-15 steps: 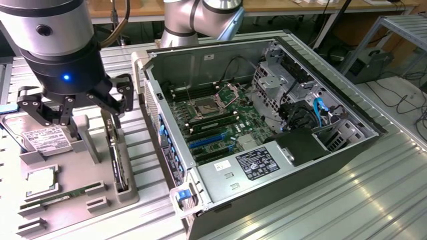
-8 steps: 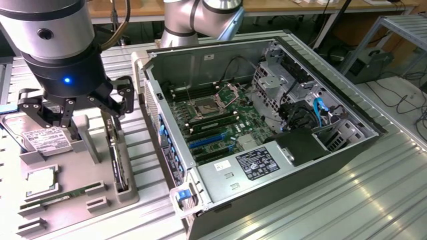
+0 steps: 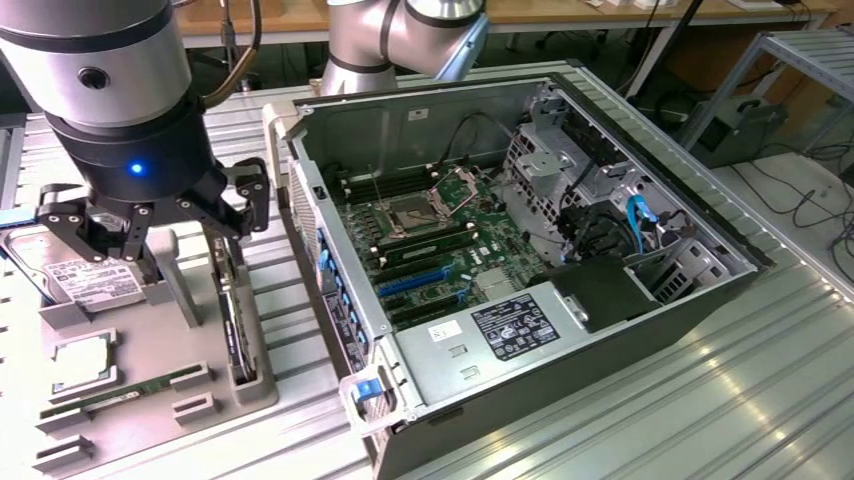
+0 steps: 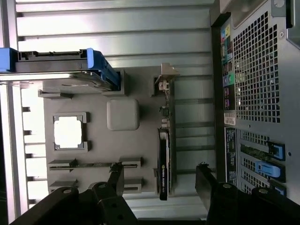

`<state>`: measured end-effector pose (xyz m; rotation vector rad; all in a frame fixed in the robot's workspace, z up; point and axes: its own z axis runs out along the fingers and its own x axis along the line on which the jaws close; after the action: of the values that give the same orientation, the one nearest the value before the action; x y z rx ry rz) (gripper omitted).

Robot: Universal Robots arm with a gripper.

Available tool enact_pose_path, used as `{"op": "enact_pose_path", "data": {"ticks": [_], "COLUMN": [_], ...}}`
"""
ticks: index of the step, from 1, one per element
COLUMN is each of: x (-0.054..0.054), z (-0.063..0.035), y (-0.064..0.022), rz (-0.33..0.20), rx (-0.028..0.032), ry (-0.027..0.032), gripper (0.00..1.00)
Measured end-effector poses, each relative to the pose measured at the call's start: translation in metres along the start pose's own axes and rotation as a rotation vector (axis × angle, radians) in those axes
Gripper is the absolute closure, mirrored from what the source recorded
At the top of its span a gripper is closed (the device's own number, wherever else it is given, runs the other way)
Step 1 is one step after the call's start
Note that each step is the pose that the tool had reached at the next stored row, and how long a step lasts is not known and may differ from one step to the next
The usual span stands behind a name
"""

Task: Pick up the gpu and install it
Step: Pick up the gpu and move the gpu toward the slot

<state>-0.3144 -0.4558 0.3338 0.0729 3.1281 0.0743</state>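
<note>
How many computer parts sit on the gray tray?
4: hard drive at the far end, square chip in front, RAM stick nearest the camera, gpu on edge beside the case. The arm may hide more.

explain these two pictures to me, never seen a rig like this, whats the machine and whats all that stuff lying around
The machine is a robot arm ending in a two-fingered gripper. One picture comes from a camera off to the side, the other from a camera on the arm's wrist, looking down past the fingers. On the metal table lies an open computer case. Beside it a grey tray holds spare parts: a hard drive, a processor chip, a memory stick and the gpu, a card standing on its edge. The gripper is open and holds nothing; it hangs above the gpu, with one finger to each side of the card.
</note>
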Motion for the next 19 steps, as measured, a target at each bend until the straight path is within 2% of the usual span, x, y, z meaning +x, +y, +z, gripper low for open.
{"op": "enact_pose_path", "data": {"ticks": [11,19], "x": [0.0,0.0], "z": [0.0047,0.0081], "y": [-0.0058,-0.0115], "rz": [0.0,0.0], "rx": [0.0002,0.0003], "ry": [0.0004,0.0054], "gripper": [0.28,0.28]}}
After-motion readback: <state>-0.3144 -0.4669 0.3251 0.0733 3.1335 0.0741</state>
